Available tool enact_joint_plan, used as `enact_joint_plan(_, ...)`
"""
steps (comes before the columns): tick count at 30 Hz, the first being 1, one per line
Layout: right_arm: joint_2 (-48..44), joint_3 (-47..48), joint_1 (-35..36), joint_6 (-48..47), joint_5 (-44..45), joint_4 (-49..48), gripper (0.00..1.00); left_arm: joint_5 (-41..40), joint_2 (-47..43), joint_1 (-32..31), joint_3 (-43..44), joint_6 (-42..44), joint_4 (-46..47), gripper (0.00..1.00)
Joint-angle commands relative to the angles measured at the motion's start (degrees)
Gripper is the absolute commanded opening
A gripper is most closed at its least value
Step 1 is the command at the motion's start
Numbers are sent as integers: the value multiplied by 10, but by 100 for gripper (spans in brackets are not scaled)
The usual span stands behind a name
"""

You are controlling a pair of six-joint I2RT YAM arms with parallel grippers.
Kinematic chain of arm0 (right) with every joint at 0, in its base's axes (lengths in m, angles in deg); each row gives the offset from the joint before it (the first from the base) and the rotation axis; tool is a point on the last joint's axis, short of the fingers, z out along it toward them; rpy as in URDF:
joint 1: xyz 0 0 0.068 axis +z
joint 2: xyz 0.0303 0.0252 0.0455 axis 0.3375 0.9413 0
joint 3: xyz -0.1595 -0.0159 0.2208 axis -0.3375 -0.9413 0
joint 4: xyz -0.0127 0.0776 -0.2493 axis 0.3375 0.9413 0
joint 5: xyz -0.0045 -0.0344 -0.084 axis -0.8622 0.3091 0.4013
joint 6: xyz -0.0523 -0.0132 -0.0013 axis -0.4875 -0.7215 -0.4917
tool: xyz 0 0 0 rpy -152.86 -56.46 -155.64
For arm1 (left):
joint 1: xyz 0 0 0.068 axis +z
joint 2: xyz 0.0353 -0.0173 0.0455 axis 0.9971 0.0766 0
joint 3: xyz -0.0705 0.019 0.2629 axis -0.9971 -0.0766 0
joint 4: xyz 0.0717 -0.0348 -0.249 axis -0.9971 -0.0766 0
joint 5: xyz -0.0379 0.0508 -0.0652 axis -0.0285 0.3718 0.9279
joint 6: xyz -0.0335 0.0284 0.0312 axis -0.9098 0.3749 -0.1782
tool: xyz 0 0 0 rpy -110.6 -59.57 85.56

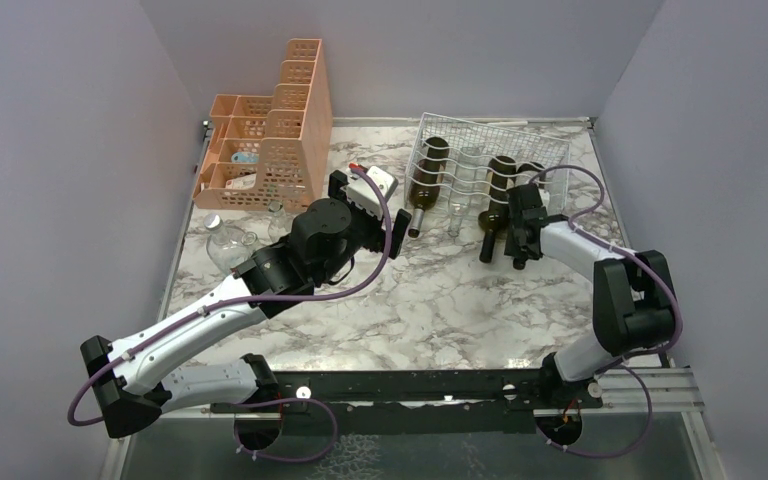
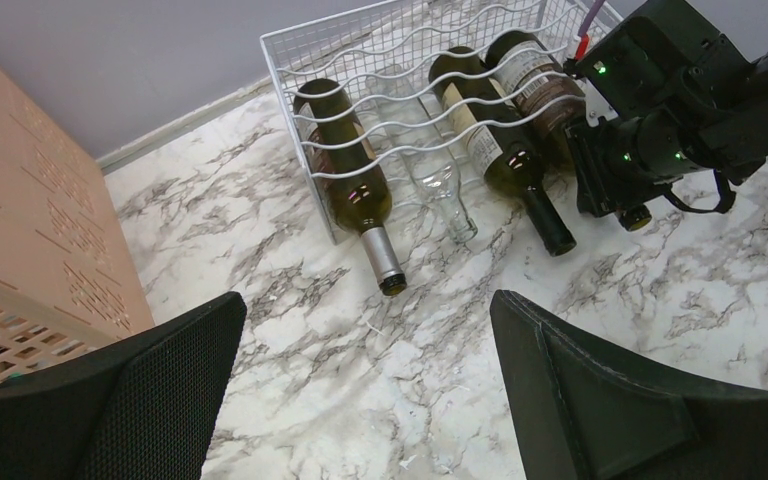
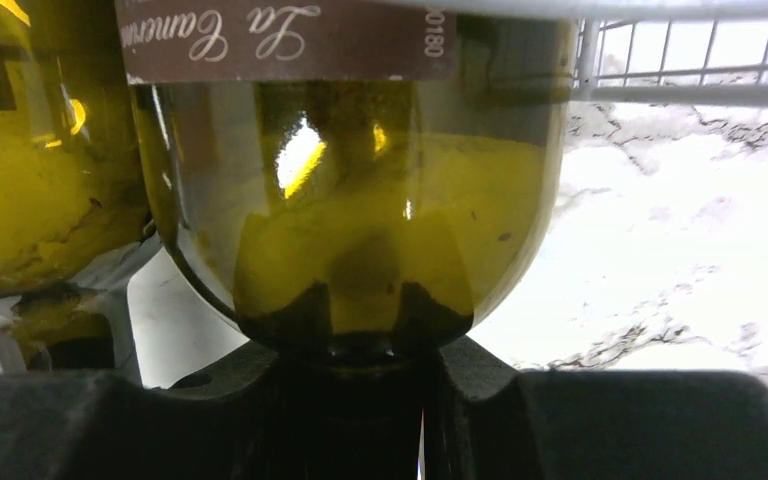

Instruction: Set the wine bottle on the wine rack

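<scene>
While wine bottle [image 3: 360, 200] lies in wine rack [image 1: 500, 135], neck twd frame bottom, R claw [image 3: 360, 395] clamps neck, arm outstretched; L claw [image 2: 370, 385] apart

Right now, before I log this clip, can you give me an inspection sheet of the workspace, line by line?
Surface: marble-patterned tabletop; no spill seen.
Job's things: wine rack at the back right holds the left green bottle, clear bottle and middle green bottle; the wine bottle lies at its right end, neck outward.
Clutter: peach organizer and clear glass jar, back left.
Hands: right hand shut on the wine bottle's neck; left hand open, empty, above the tabletop.
Cables: purple cables along both arms; one loops near the rack's right end.
Surroundings: lavender walls on three sides.
</scene>
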Motion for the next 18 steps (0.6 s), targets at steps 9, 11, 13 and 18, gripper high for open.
enact_joint_plan(9,43,76,-8,-52,52,-38,30,1,-7,0,2,-11,-12,99)
enact_joint_plan(11,46,80,-10,-49,61,-34,33,0,-8,0,1,-11,-12,99)
enact_joint_plan(13,49,80,-13,-45,67,-33,37,0,-8,0,1,-10,-13,99)
enact_joint_plan(18,50,74,-18,-45,86,-34,49,0,-9,0,1,-11,-15,99)
